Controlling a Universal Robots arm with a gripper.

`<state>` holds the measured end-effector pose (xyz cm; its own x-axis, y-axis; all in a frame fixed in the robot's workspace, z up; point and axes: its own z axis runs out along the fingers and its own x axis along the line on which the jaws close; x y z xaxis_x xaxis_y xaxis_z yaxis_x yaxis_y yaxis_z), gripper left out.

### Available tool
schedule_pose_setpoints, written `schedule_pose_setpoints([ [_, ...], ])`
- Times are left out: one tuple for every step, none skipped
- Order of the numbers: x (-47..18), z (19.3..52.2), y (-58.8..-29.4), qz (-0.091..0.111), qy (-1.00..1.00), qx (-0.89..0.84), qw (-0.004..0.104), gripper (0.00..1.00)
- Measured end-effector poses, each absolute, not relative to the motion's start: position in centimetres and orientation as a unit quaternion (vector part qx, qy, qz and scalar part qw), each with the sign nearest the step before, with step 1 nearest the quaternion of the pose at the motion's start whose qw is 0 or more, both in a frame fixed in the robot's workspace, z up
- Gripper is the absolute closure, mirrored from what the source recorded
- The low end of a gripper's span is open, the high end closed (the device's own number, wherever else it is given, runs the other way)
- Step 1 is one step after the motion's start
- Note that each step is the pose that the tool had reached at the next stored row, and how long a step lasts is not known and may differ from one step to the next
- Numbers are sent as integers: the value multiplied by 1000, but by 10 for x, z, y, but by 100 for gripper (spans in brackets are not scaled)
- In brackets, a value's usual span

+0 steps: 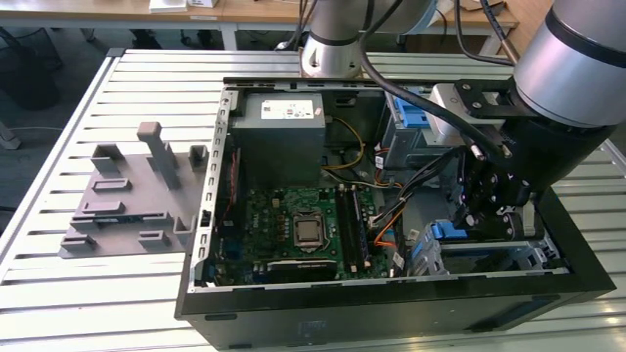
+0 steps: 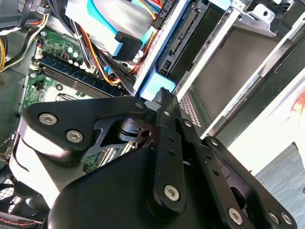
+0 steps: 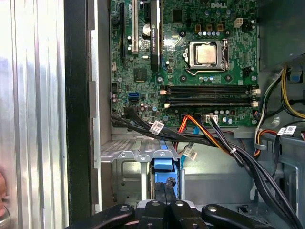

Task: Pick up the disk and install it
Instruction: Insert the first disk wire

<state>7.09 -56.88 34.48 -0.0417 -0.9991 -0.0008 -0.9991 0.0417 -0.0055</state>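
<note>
Closest in, the gripper (image 3: 165, 188) sits low in the open computer case (image 1: 372, 304), at the lower right of the exterior view. Its jaws are drawn together with their tips on the blue bracket end of the disk (image 3: 164, 164). Whether they nip that end or only bear on it, I cannot tell. The disk stands on edge in the grey drive bay (image 3: 128, 167), blue rail showing, so this looks like the seating stage of the install. To do it well, I'd say the push wants to run straight along the bay's guides. Both rails should stay level so nothing binds, and pressure should go on the bracket rather than the drive's face. Just beyond, the orange and black cables (image 3: 214, 138) cross close above the bay, some with small white tags whose print I can't make out. They look like the snag risk and want keeping clear. Further back lies the green motherboard (image 3: 143, 71), printed with white lettering, and its processor socket (image 3: 206, 53). Past that, near the top centre of the exterior view, is the grey power supply (image 1: 284, 143). Its white sticker (image 1: 289, 110) is too small to read. Farthest out, a grey fixture (image 1: 127, 198) rests at centre left on the slatted surface (image 1: 146, 73).
</note>
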Motion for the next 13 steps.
schedule_pose_setpoints([
  [71, 345, -569, -2, 722, -692, 2, 89],
  [71, 345, -569, -2, 722, -692, 2, 89],
  [71, 345, -569, -2, 722, -692, 2, 89],
  [71, 345, -569, -2, 722, -692, 2, 89],
  [71, 345, -569, -2, 722, -692, 2, 89],
  [71, 345, -569, -2, 722, -692, 2, 89],
  [72, 345, -569, -2, 722, -692, 2, 89],
  [72, 345, -569, -2, 722, -692, 2, 89],
  [73, 345, -569, -2, 722, -692, 2, 89],
  [74, 345, -569, -2, 722, -692, 2, 89],
  [76, 345, -569, -2, 722, -692, 2, 89],
  [78, 345, -569, -2, 722, -692, 2, 89],
  [79, 345, -569, -2, 722, -692, 2, 89],
])
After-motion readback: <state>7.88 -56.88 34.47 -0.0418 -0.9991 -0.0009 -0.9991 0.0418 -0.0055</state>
